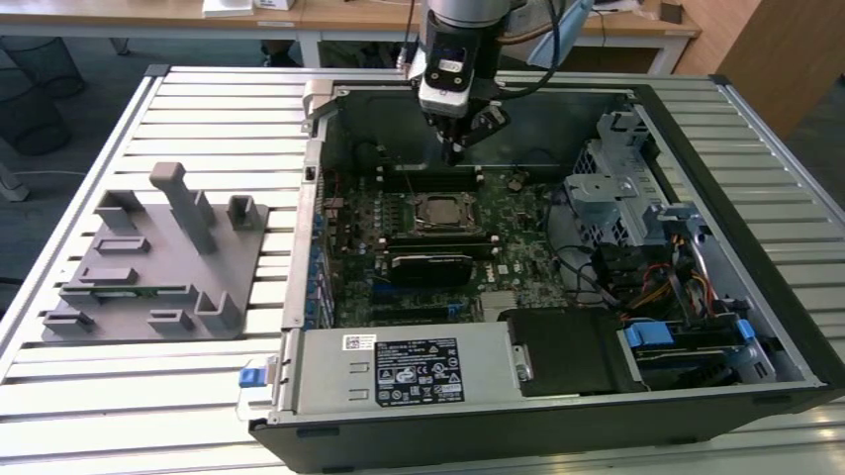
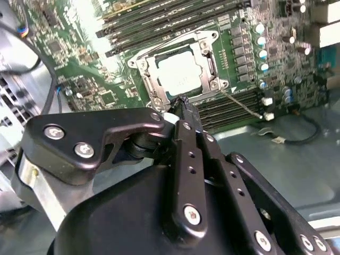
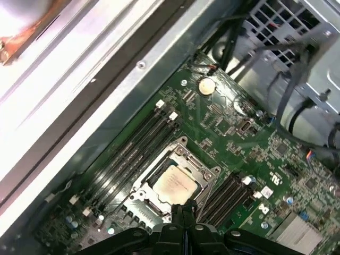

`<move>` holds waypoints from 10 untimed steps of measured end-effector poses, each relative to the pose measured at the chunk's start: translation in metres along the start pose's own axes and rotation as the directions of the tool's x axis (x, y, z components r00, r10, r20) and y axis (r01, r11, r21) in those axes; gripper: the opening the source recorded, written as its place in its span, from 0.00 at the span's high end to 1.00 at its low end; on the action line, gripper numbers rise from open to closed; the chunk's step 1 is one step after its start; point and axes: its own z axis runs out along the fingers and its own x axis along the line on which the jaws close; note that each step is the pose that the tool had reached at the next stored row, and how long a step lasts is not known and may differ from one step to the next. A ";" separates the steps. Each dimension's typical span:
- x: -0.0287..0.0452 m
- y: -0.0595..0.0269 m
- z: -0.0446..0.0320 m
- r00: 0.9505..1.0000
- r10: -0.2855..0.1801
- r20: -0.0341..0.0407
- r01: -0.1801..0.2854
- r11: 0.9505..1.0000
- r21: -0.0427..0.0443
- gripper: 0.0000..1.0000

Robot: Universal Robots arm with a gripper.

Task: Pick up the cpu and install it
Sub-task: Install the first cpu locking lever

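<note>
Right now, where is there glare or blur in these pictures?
In the first wrist view, strong glare washes out the case wall; in the second wrist view, the cpu top reflects bright light and the close pincer body looks soft; in the exterior view, light is even, with shadow inside the case.

The gripper (image 2: 184, 102) fills the lower half of the frame, a black body with silver screw heads and linked bars that narrow to two fingers pressed together at a tip near the frame's centre. Nothing sits between them. Just above that tip lies the cpu (image 2: 179, 74), its pale metal top bright with glare, seated flat inside the metal-framed socket (image 2: 212, 62). The green motherboard (image 2: 85, 85) spreads across the upper part of the frame, with long dark memory slots (image 2: 159, 18) running diagonally above the socket and another set (image 2: 228, 106) below it to the right. A grey case floor (image 2: 297, 170) shows at right.
</note>
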 end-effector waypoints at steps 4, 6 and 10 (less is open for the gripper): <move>0.0000 0.0000 0.0004 0.997 -0.073 0.001 0.073 0.997 -0.002 0.89; 0.0000 0.0000 0.0006 0.994 -0.109 0.001 0.109 0.994 -0.004 0.89; 0.0000 0.0000 0.0011 0.984 -0.180 0.002 0.180 0.984 -0.006 0.89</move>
